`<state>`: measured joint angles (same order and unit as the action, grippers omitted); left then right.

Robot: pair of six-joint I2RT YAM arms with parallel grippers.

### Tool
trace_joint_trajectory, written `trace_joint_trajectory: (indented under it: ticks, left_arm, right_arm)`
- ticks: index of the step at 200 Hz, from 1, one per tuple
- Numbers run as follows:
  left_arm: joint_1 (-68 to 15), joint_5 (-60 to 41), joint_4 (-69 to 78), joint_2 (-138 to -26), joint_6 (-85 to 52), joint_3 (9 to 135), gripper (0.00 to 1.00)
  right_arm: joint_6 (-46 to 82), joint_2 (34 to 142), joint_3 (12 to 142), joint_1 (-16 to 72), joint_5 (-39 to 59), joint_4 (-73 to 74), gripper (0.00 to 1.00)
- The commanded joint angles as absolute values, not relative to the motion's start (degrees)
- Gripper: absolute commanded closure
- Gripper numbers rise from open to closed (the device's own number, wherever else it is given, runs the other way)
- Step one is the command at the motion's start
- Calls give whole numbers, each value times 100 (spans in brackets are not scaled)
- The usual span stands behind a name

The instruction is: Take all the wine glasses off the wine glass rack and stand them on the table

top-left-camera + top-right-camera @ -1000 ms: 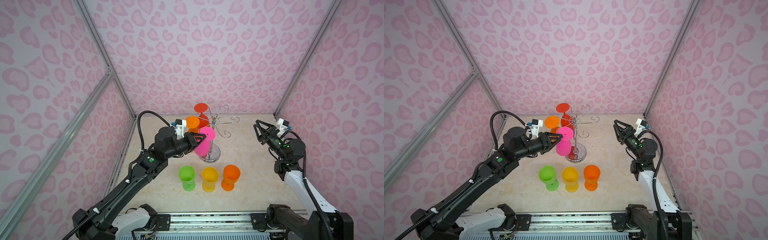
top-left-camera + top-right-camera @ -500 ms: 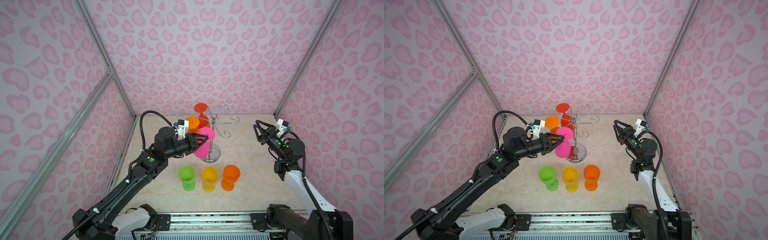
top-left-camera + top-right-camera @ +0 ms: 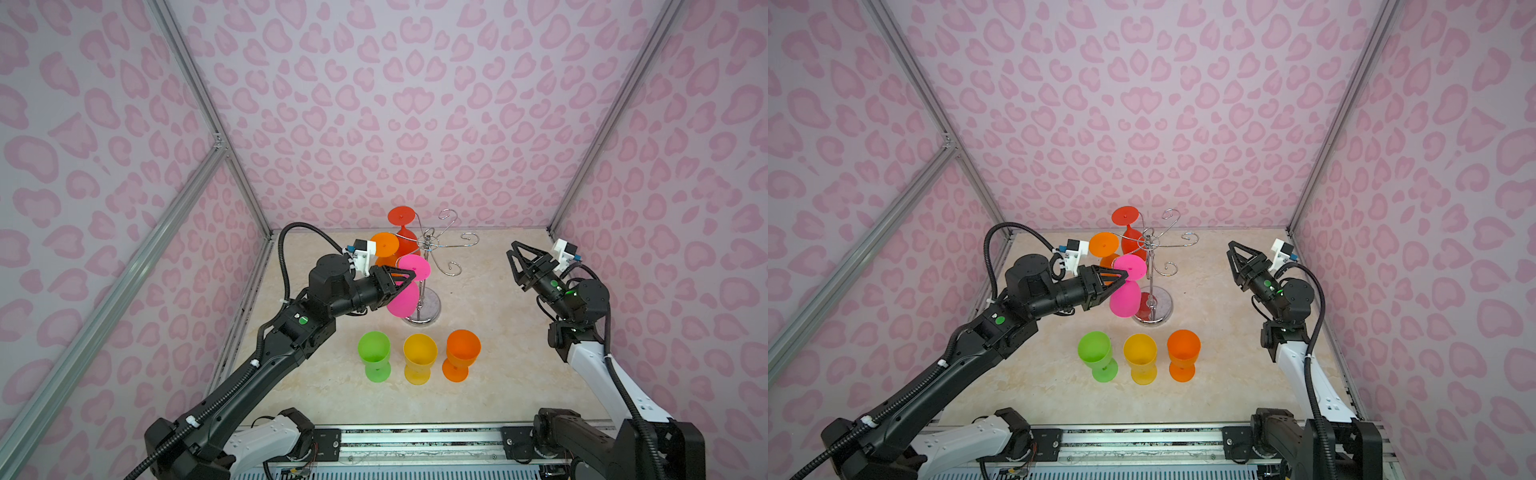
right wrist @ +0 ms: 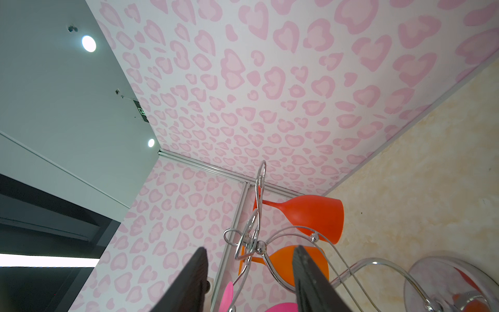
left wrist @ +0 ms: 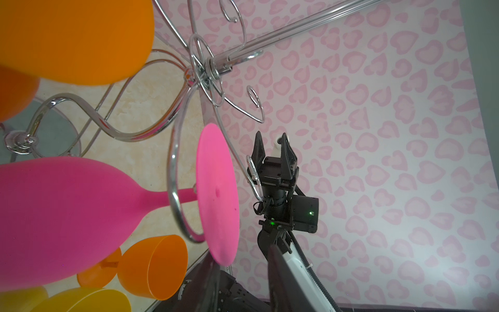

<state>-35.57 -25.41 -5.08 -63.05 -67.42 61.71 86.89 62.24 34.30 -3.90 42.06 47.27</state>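
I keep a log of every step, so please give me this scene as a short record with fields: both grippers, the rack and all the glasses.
left gripper: part open, at the pink wine glass near its base, not yet closed on it
right gripper: open, empty, raised at the right side
pink wine glass: upside down, stem inside a hook of the wine glass rack
also hanging: red glass, orange hanging glass
standing on table: green glass, yellow glass, orange standing glass, in a row in front of the rack
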Motion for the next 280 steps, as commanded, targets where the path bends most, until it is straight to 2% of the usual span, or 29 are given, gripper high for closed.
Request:
trace_joint_trajectory:
  ticks: [1, 280]
  left_arm:
    - [-3520, -2395, -327, -6233, -6785, 6136, 68]
    - [-3447, -2531, -95, -6301, -7019, 6170, 69]
  right_arm:
    - [8716, 6240, 3380, -414, 4263, 5022, 48]
    - [8895, 6223, 3217, -563, 4307, 5239, 48]
